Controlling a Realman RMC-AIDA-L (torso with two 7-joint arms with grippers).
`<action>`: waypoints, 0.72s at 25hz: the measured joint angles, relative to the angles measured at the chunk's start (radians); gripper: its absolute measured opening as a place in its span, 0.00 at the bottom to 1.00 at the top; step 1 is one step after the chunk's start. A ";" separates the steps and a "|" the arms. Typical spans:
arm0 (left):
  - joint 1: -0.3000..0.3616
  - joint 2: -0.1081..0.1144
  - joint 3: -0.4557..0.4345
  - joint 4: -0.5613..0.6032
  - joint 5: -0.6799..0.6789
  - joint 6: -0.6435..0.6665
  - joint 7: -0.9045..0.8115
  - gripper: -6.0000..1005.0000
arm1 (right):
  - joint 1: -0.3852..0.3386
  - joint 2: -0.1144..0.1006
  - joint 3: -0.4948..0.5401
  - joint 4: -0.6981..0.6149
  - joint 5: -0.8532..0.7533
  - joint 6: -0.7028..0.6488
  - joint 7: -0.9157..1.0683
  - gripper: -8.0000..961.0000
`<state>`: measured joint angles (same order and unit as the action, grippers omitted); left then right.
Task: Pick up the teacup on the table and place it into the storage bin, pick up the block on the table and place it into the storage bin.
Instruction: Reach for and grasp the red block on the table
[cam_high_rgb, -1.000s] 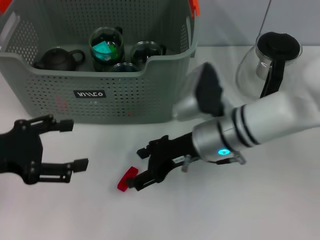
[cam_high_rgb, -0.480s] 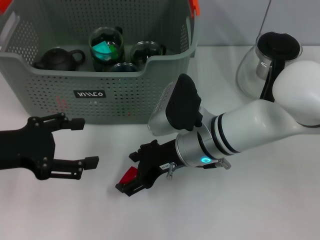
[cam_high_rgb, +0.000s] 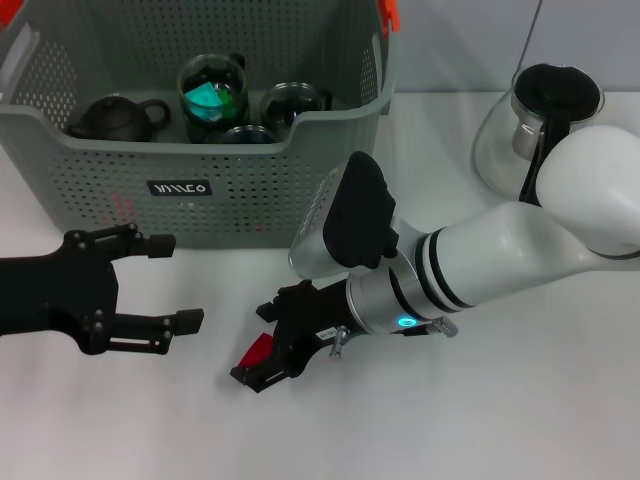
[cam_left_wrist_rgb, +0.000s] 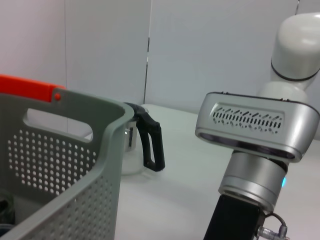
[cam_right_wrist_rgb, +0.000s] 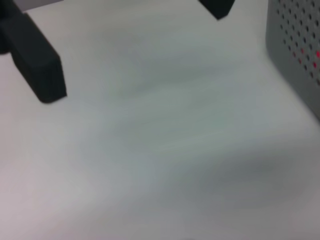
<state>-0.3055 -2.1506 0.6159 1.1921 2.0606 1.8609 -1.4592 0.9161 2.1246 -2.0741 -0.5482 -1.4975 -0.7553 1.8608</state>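
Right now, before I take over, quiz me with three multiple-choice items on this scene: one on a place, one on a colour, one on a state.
1. Where is the block?
A. in the bin
B. on the table at the right gripper's tips
C. beside the glass jug

2. What colour is the block?
A. red
B. blue
C. yellow

3. How is the left gripper?
A. shut on a cup
B. open, holding nothing
C. out of view

Answers:
1 B: the block lies between the right gripper fingers, in front of the bin.
2 A: it shows red.
3 B: the left gripper hovers with fingers spread.

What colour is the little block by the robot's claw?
Red. The block sits at the right gripper, best seen in the head view.
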 joint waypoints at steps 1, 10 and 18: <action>-0.001 0.000 0.000 0.000 0.005 0.000 0.001 0.94 | 0.000 0.000 -0.003 -0.003 0.000 0.005 0.000 0.97; -0.012 0.001 0.001 -0.027 0.013 -0.010 0.005 0.94 | -0.001 0.000 -0.029 -0.021 0.001 0.025 -0.005 0.97; -0.015 0.003 0.001 -0.028 0.013 -0.017 0.007 0.94 | -0.005 0.000 -0.038 -0.023 0.000 0.034 -0.006 0.97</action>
<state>-0.3203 -2.1475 0.6166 1.1643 2.0740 1.8444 -1.4517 0.9109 2.1245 -2.1120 -0.5711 -1.4971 -0.7216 1.8553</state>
